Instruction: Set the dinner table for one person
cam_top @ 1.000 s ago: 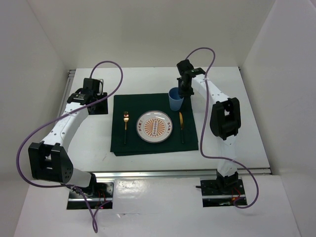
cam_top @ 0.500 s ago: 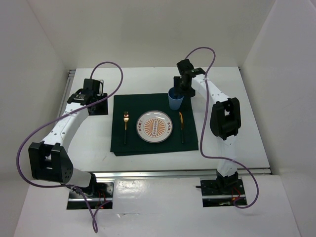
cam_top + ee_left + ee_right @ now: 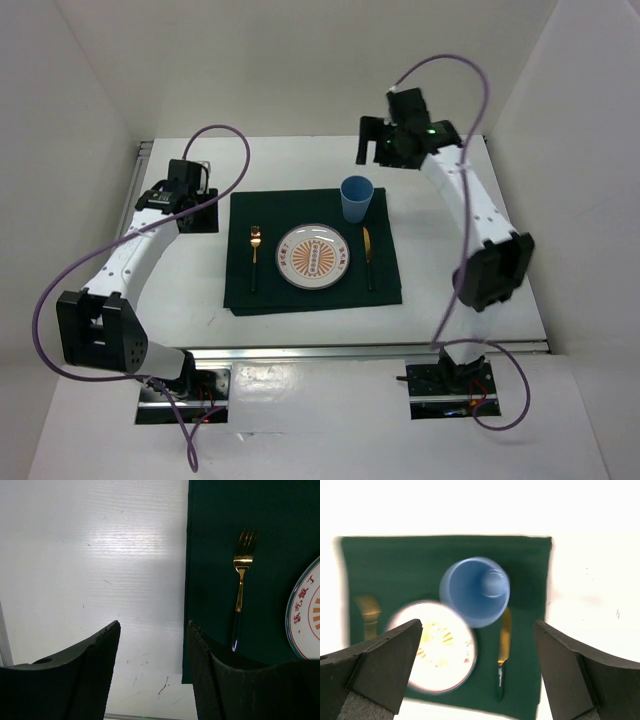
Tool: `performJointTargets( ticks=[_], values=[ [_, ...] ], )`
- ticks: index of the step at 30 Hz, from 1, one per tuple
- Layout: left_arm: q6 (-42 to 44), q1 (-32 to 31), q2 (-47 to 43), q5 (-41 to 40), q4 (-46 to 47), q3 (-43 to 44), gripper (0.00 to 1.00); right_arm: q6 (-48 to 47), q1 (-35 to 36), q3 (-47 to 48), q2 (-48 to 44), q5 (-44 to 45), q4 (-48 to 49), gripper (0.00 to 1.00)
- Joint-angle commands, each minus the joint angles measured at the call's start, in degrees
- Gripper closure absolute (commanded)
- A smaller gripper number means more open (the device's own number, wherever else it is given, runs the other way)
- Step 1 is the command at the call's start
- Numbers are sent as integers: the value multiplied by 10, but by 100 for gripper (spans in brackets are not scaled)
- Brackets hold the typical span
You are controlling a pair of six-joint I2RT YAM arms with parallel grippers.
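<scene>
On the white dinner table point(image 3: 480, 260) lies a dark green cloth point(image 3: 315, 250). On it are a patterned plate point(image 3: 313, 256), a gold fork point(image 3: 254, 250) to its left, a gold knife point(image 3: 367, 250) to its right, and an upright blue cup point(image 3: 356, 198) at the far right corner. My right gripper point(image 3: 372, 143) hangs open above and behind the cup, holding nothing; its view, blurred, looks down on the cup point(image 3: 475, 591), plate point(image 3: 432, 655) and knife point(image 3: 504, 645). Left of the cloth, my left gripper point(image 3: 152, 625) stands open and empty over bare table, with the fork point(image 3: 242, 580) to its right.
Aluminium rails run along the near edge point(image 3: 370, 350) and the left edge point(image 3: 140, 170) of the table. White walls close in the back and both sides. A purple cable point(image 3: 225, 135) loops over each arm.
My right gripper has opened, let go of the blue cup and lifted away toward the back right. The cup stays standing on the cloth. The left arm has not moved.
</scene>
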Motion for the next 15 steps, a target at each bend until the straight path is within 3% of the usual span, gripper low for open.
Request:
performJointTargets(
  ticks=[1,5,15],
  values=[
    [19,3,-19,-9,4,-2,37,17,-30,-26,-174,-69,-12,0],
    [19,3,-31,-9,4,-2,36,37,-62,-120,-295,-114,-43,0],
    [59,8,-122,5,48,-82,33,141,-68,-397,-592,-52,-139,0]
  ],
)
